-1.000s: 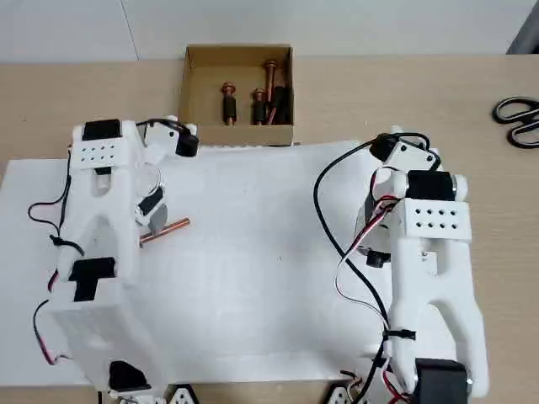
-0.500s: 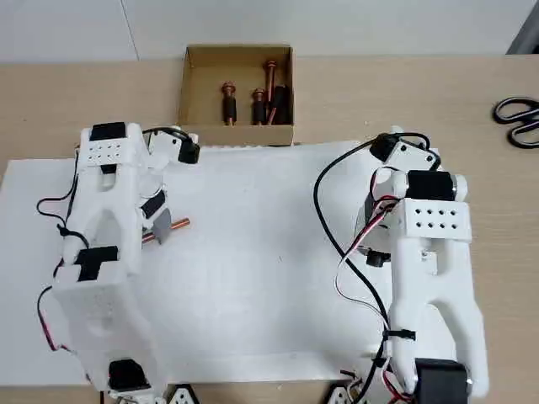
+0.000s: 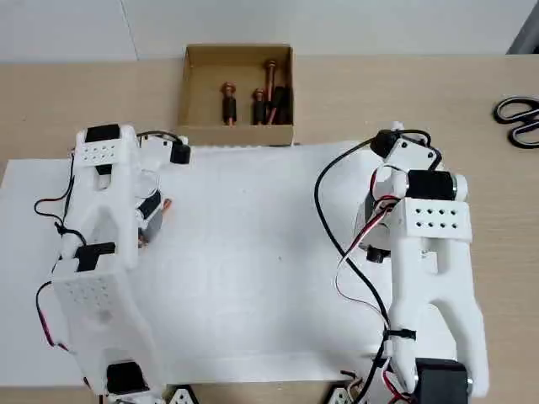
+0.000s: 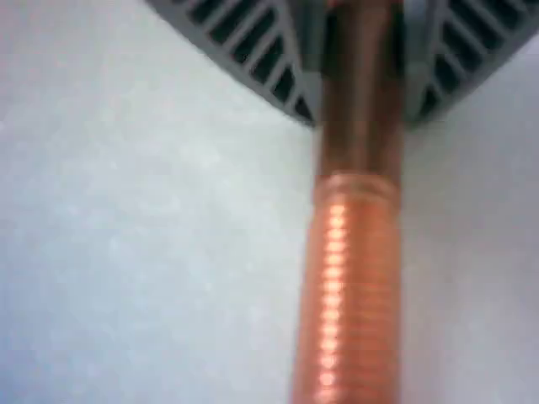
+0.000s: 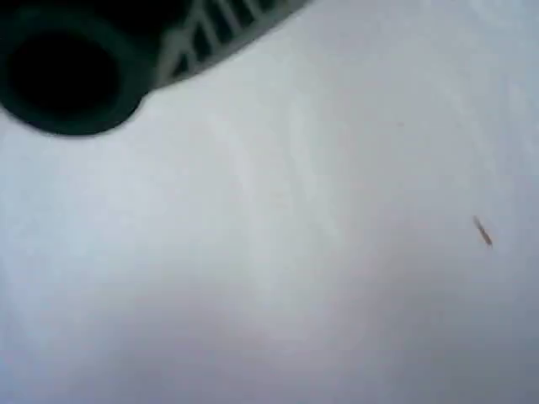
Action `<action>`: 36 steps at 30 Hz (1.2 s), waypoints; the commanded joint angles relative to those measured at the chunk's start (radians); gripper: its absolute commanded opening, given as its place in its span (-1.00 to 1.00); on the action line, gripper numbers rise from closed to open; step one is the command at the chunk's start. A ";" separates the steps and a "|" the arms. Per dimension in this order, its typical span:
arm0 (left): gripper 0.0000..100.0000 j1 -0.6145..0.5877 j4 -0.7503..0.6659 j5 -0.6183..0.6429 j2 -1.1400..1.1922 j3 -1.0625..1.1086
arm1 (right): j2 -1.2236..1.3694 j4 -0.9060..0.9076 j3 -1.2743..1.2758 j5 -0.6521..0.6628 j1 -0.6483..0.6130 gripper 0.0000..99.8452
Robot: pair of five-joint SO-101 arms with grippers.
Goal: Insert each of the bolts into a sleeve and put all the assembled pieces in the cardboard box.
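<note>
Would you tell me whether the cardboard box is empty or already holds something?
Not empty: the cardboard box holds about three copper bolts in dark sleeves.

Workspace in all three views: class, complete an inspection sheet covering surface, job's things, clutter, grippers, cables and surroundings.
Surface: white foam sheet on a light wooden table.
Job's things: brown cardboard box holding several copper bolts in black sleeves; one bare copper threaded bolt; one black tubular sleeve.
Clutter: black-handled scissors on the table, off the sheet.
Grippers: left gripper shut on the bolt; right gripper shut on the sleeve.
Cables: black cable looping beside the right arm.
Surroundings: pale surface beyond the table.
</note>
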 commanded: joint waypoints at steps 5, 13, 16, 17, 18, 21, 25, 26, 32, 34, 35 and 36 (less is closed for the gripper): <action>-0.99 -0.002 0.012 0.270 -0.049 -0.091 | -0.035 -0.015 -0.005 0.009 0.004 -0.99; -0.99 0.190 0.012 0.640 -0.310 0.013 | -0.035 -0.015 -0.005 0.009 0.004 -0.99; -0.99 0.253 0.012 0.770 -0.359 0.033 | -0.035 -0.015 -0.005 0.009 0.004 -0.99; -0.99 0.265 0.012 0.796 -0.368 0.033 | -0.035 -0.015 -0.005 0.009 0.004 -0.99; -0.99 0.273 0.014 0.818 -0.379 0.033 | -0.035 -0.015 -0.005 0.009 0.004 -0.99; -0.99 0.278 0.014 0.927 -0.399 0.033 | -0.035 -0.015 -0.005 0.009 0.004 -0.99; -0.99 0.272 0.012 1.039 -0.411 0.035 | -0.035 -0.010 -0.005 0.011 0.004 -0.99; -0.99 0.272 0.012 1.065 -0.411 0.035 | -0.035 -0.010 -0.005 0.011 0.004 -0.99; -0.99 0.298 0.005 1.379 -0.410 0.033 | -0.035 -0.008 -0.005 0.011 0.007 -0.99; -0.99 0.299 0.009 1.484 -0.404 0.033 | -0.035 -0.008 -0.005 0.011 0.007 -0.99; -0.99 0.296 0.009 1.524 -0.402 0.035 | -0.035 -0.008 -0.005 0.011 0.007 -0.99; -0.99 0.296 0.009 1.557 -0.402 0.035 | -0.035 -0.008 -0.005 0.011 0.007 -0.99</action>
